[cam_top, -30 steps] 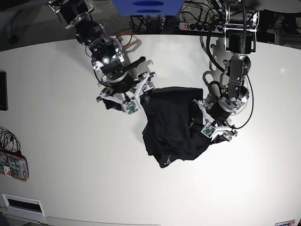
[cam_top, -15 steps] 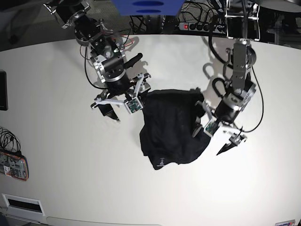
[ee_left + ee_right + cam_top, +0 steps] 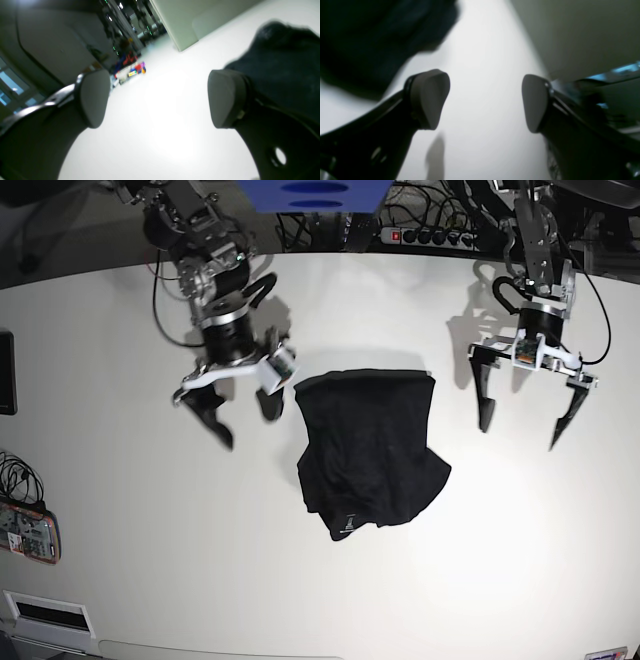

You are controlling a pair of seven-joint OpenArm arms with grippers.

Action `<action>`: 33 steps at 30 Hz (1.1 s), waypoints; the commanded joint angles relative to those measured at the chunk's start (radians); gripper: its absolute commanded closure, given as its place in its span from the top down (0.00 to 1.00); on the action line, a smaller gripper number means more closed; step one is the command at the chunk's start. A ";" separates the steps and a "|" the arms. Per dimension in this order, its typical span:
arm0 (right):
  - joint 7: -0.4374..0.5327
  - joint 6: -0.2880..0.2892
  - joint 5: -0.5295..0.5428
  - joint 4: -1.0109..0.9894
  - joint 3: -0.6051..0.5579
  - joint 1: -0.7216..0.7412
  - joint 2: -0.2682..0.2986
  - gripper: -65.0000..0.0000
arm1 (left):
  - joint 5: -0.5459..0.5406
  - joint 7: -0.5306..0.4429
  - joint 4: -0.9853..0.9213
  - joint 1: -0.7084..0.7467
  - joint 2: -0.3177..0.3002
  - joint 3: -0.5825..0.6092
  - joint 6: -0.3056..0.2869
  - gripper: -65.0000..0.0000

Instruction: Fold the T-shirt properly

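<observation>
Both arms pulled back from T-shirt (image 3: 368, 448); a second ago both pressed against it. Left gripper (image 3: 527, 409) and right gripper (image 3: 247, 414) now flank it, well apart, jaws spread, empty. T-shirt lies mid-table (image 3: 120, 560), bundled; probably fold finished.

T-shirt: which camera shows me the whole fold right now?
The base view: the T-shirt lies fully visible on the table, between both arms. The left wrist view catches only a blurred dark edge; the right wrist view only a blurred corner.

light: bright overhead | glare: table (image 3: 120, 510) | wrist views: blurred | shadows: soft
</observation>
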 commanded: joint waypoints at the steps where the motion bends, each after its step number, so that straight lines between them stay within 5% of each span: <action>1: 0.061 -0.031 0.011 0.024 0.039 -0.019 -0.001 0.72 | -0.064 -0.059 -0.001 0.005 -0.011 -0.027 0.021 0.89; 7: 0.405 -0.289 0.177 0.024 0.286 -0.096 -0.001 0.72 | -0.237 -0.221 -0.130 0.031 0.018 -0.073 0.021 0.89; 16: 0.925 -0.295 0.324 0.006 0.490 -0.198 -0.001 0.72 | -0.256 -0.218 -0.130 0.127 0.013 -0.069 0.021 0.89; 23: 1.006 -0.295 0.381 -0.005 0.629 -0.298 -0.002 0.72 | -0.254 -0.224 0.004 0.301 0.012 -0.069 0.019 0.89; 33: 1.122 -0.295 0.376 -0.060 0.648 -0.455 -0.002 0.72 | -0.162 -0.224 0.048 0.440 0.013 -0.078 0.019 0.89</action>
